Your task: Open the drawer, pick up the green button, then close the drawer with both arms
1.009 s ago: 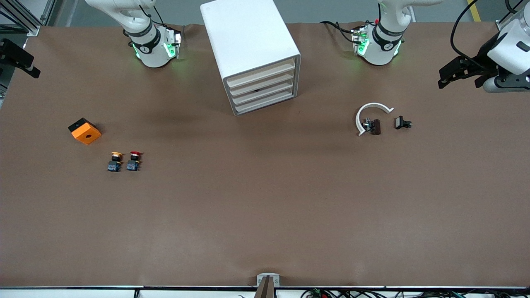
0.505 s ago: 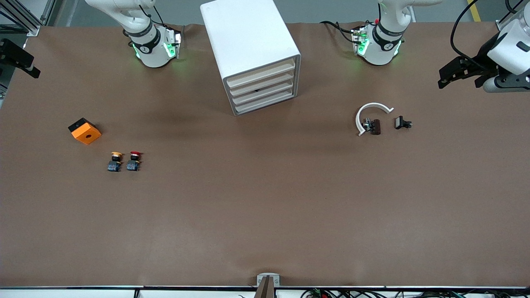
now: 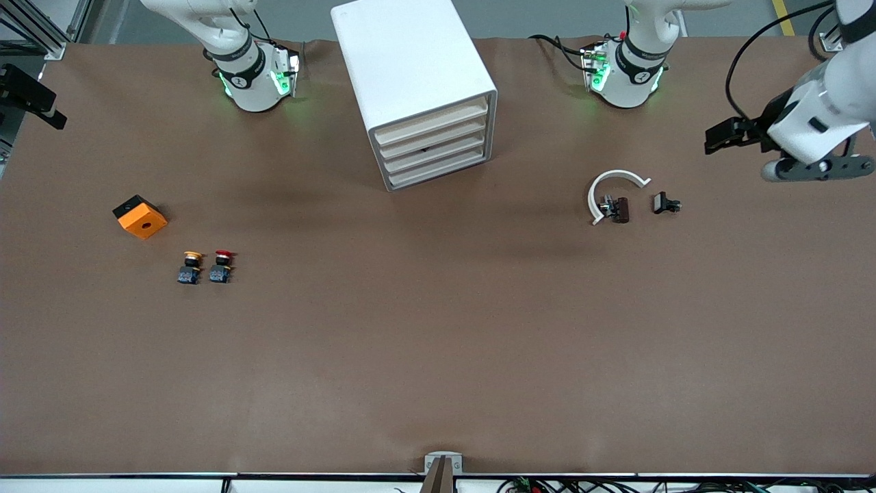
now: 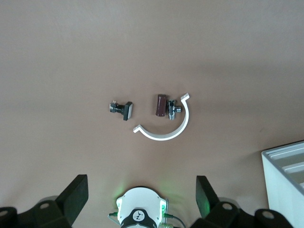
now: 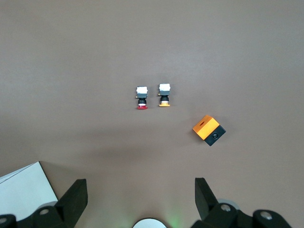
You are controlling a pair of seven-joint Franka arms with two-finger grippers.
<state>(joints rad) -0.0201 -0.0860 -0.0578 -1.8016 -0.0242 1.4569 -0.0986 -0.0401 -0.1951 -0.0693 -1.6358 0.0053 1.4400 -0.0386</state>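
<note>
Meanwhile the left gripper [image 3: 718,137], jaws spread and empty, has started down over the desk [image 3: 438,342], while the right gripper [image 5: 140,194] waits spread; no green button shows.

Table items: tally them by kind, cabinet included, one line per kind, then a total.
Push buttons: 2, yellow-capped and red-capped
Orange box: 1
White cabinet: 1
White curved piece: 1
Small dark parts: 2, and
Total: 7
</note>
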